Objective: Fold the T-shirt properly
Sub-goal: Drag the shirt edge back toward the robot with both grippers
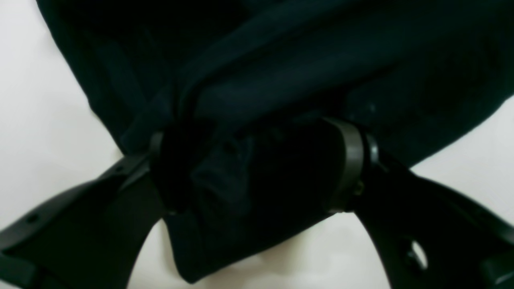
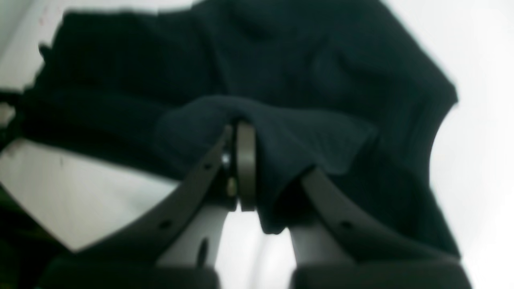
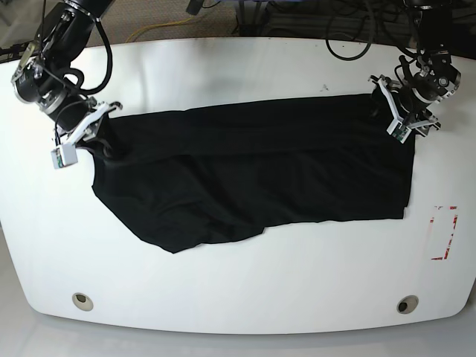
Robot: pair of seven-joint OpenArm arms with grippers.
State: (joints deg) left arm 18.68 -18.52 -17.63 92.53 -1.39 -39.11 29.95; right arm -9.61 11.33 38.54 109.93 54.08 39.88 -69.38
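The black T-shirt [image 3: 253,171] lies spread across the white table [image 3: 238,282], with its lower left part rumpled. At the shirt's left end, my right gripper [image 3: 95,140] is shut on a raised fold of cloth. In the right wrist view the right gripper [image 2: 259,160] shows one grey pad [image 2: 245,164], and the T-shirt [image 2: 321,80] drapes over the other finger. At the shirt's far right corner, my left gripper [image 3: 398,113] stands with jaws wide apart. In the left wrist view a bunch of the T-shirt [image 1: 305,72] fills the gap of the left gripper [image 1: 253,164].
A red-outlined rectangle [image 3: 444,232] is marked near the table's right edge. Two round holes [image 3: 82,300] [image 3: 406,304] sit near the front edge. Cables [image 3: 349,30] lie behind the table's far edge.
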